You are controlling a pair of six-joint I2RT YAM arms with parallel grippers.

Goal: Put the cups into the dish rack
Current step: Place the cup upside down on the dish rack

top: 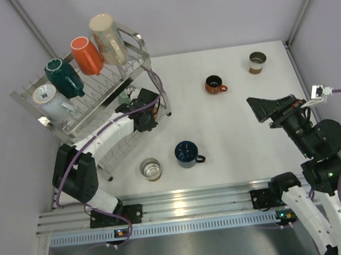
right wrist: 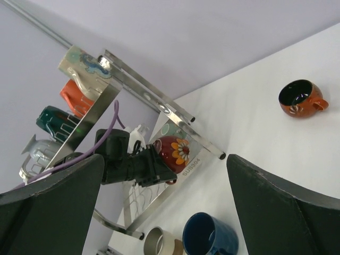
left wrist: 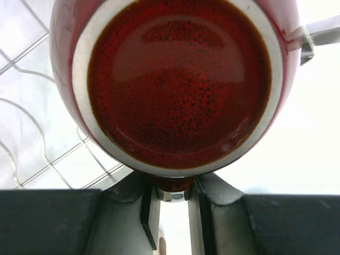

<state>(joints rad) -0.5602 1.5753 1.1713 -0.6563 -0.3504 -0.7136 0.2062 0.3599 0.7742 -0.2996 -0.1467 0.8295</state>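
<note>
The dish rack (top: 140,59) stands at the back left. Its upper tier carries a tall beige cup (top: 107,35), an orange cup (top: 87,54), a dark teal cup (top: 63,77) and a pale blue cup (top: 52,100). My left gripper (top: 145,112) reaches into the lower tier, shut on the handle of a red flowered cup (right wrist: 178,149). The left wrist view looks straight at the underside of that red cup (left wrist: 178,79), with my left gripper (left wrist: 172,194) pinching its handle. My right gripper (top: 255,111) hovers open over the right side of the table, holding nothing.
On the table lie a navy mug (top: 187,153), a steel-rimmed cup (top: 151,169), a small brown mug (top: 215,84) and a beige-and-brown cup (top: 257,62). A mint cup (right wrist: 172,129) sits in the lower tier behind the red one. Rack wires (left wrist: 32,143) run under the held cup.
</note>
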